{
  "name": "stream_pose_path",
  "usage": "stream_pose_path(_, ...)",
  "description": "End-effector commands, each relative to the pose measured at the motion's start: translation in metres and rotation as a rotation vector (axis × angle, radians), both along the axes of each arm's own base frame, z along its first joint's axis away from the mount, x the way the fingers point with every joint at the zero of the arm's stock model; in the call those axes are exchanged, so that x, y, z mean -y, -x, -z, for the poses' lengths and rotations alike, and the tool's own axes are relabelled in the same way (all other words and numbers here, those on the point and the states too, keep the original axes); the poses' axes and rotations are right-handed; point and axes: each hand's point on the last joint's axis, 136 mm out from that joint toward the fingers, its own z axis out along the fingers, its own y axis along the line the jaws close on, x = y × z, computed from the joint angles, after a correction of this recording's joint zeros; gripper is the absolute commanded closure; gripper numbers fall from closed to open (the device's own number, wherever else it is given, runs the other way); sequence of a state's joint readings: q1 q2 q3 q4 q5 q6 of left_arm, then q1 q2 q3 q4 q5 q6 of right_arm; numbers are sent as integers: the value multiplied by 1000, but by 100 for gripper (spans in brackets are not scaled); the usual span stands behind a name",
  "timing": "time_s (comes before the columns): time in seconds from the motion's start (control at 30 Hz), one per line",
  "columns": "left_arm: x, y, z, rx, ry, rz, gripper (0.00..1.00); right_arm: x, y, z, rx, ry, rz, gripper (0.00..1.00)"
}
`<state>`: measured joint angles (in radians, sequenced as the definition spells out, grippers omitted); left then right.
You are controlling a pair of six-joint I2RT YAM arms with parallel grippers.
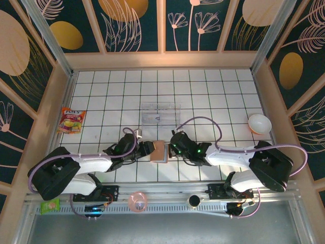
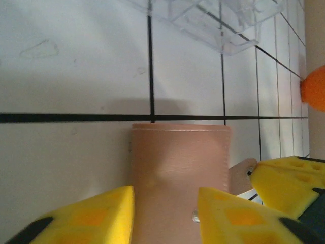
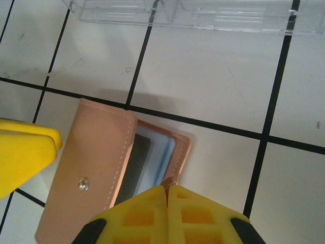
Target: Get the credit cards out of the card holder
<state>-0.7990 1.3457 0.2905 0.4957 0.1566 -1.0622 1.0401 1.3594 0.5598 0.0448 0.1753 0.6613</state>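
The tan card holder point(image 1: 159, 151) lies on the white tiled table between my two grippers. In the right wrist view the card holder point(image 3: 86, 168) has its snap flap lifted a little. Under that flap a black credit card point(image 3: 136, 162) and a grey-blue panel point(image 3: 158, 155) peek out. My right gripper point(image 3: 166, 190) is shut on a small tab at the holder's right edge. My left gripper point(image 2: 165, 213) is open, its yellow fingers apart on either side of the holder's flap point(image 2: 177, 168). In the top view, the left gripper point(image 1: 147, 149) and right gripper point(image 1: 172, 149) flank the holder.
A clear plastic tray point(image 1: 160, 113) stands just beyond the holder. A red-yellow snack packet point(image 1: 71, 120) lies at the far left and a white bowl point(image 1: 259, 123) at the right. A pink dish point(image 1: 137, 201), a black cup point(image 1: 194, 201) and a green packet point(image 1: 50, 205) sit by the arm bases.
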Motion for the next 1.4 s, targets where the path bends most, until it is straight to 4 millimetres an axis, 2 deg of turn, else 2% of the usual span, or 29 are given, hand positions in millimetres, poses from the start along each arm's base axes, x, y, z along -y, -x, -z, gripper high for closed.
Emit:
stream_pose_path(0.0,6,2,-2,-13,10,26,55,5,-6,5,20,3,43,100)
stream_pose_path(0.23,0,0,-13,24,12,-1,31,10,-4,11,11,13,49,100)
stream_pose_path(0.4,-8,-1,-23,71,17,-26,27,7,-2,11,6,14,42,100)
stream_pose_path(0.5,-18,-6,-39,143,2,-56,24,1,-3,0,21,9,19,100)
stream_pose_path(0.67,-37,-10,-68,271,-14,-103,16,-22,-1,-32,66,-28,-36,100)
stream_pose_path(0.83,-44,-8,-75,307,-49,-93,16,-44,0,-61,112,-52,-70,100)
stream_pose_path(0.97,-46,-6,-73,304,-60,-92,16,-49,0,-72,126,-68,-72,100)
stream_pose_path(1.2,-46,-7,-71,303,-75,-85,22,-31,-2,-76,143,-49,-16,100)
stream_pose_path(1.37,-45,-7,-56,281,-121,-66,30,-19,-1,-70,137,-39,4,100)
